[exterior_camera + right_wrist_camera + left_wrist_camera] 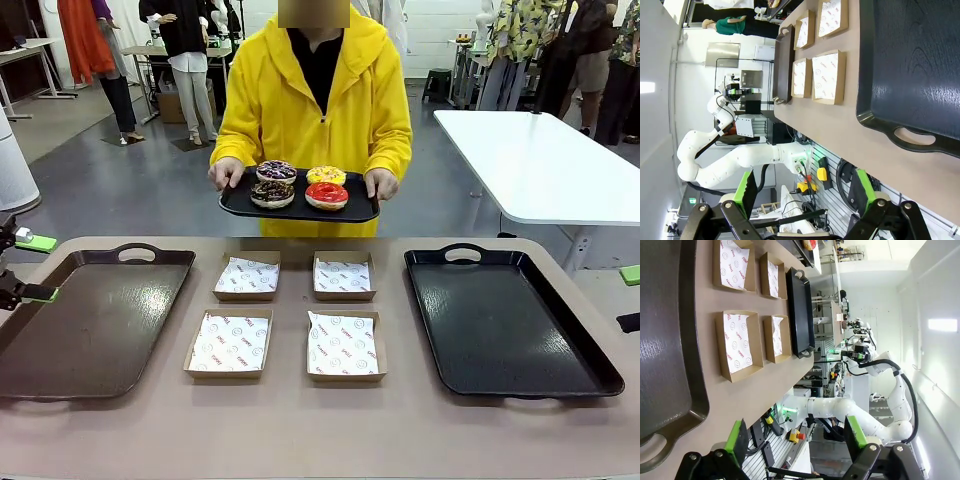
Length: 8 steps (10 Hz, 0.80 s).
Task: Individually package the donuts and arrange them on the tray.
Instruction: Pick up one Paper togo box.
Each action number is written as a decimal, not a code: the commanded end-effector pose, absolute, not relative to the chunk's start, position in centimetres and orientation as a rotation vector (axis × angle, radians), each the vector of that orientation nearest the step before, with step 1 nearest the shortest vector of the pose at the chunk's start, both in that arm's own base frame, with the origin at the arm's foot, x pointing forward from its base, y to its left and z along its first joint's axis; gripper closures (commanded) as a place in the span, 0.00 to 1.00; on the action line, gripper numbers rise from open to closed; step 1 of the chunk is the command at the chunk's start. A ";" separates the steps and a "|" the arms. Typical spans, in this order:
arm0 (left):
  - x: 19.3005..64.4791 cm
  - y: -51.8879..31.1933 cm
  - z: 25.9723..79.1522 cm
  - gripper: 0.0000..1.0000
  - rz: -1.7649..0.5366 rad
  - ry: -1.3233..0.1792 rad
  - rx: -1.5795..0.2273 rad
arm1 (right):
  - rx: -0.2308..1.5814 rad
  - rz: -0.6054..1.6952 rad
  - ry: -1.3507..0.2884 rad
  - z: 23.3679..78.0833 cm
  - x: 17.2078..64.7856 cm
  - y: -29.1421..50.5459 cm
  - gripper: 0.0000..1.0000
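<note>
Across the table a person in a yellow hoodie holds a small black tray [300, 212] above the far edge. On it lie the donuts: chocolate with pale sprinkles [276, 171], yellow-frosted [326, 175], chocolate with crumbs [272, 193] and red-glazed [327, 195]. My left gripper [35, 268] [795, 440] hangs open at the table's left edge, beside a brown tray [95, 320] [665, 340]. At the right edge, beside a black tray [505, 320] [910, 65], my right gripper [630, 298] [805, 192] is also open. Nothing sits between either pair of fingers.
Between the two big trays stand several shallow cardboard boxes lined with printed paper, such as the near-left box [229, 343] [737, 345] and the near-right box [342, 345] [829, 76]. A white table [540, 160] stands behind on the right.
</note>
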<state>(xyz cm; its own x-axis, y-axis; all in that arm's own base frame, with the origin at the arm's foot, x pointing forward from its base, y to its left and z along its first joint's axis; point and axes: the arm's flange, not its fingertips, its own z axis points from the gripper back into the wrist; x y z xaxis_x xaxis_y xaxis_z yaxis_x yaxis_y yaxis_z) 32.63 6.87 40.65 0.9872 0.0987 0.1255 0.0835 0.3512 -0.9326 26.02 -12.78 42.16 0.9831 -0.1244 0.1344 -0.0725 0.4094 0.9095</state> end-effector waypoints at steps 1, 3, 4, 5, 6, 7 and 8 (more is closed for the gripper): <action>32.6 6.9 40.7 0.00 0.013 -0.176 -1.236 | 1.154 -0.037 -0.202 42.2 26.2 -12.9 0.00; 32.6 6.9 40.7 0.00 0.013 -0.176 -1.236 | 1.154 -0.037 -0.202 42.2 26.2 -12.9 0.00; 32.6 6.9 40.7 0.00 0.013 -0.176 -1.236 | 1.154 -0.037 -0.202 42.2 26.2 -12.9 0.00; 32.6 6.9 40.7 0.00 0.013 -0.176 -1.236 | 1.154 -0.037 -0.202 42.2 26.2 -12.9 0.00; 32.6 6.9 40.7 0.00 0.013 -0.176 -1.236 | 1.154 -0.037 -0.202 42.2 26.2 -12.9 0.00; 32.6 6.9 40.7 0.00 0.013 -0.176 -1.236 | 1.154 -0.037 -0.202 42.2 26.2 -12.9 0.00; 32.6 6.9 40.7 0.00 0.013 -0.176 -1.236 | 1.154 -0.037 -0.202 42.2 26.2 -12.9 0.00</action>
<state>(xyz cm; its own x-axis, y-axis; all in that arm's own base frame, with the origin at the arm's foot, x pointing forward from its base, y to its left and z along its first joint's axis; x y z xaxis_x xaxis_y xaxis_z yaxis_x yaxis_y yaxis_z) 32.63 6.87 40.65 0.9872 0.0986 0.1255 0.0835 0.3511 -0.9326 26.02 -12.78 42.16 0.9831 -0.1244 0.1344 -0.0725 0.4094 0.9095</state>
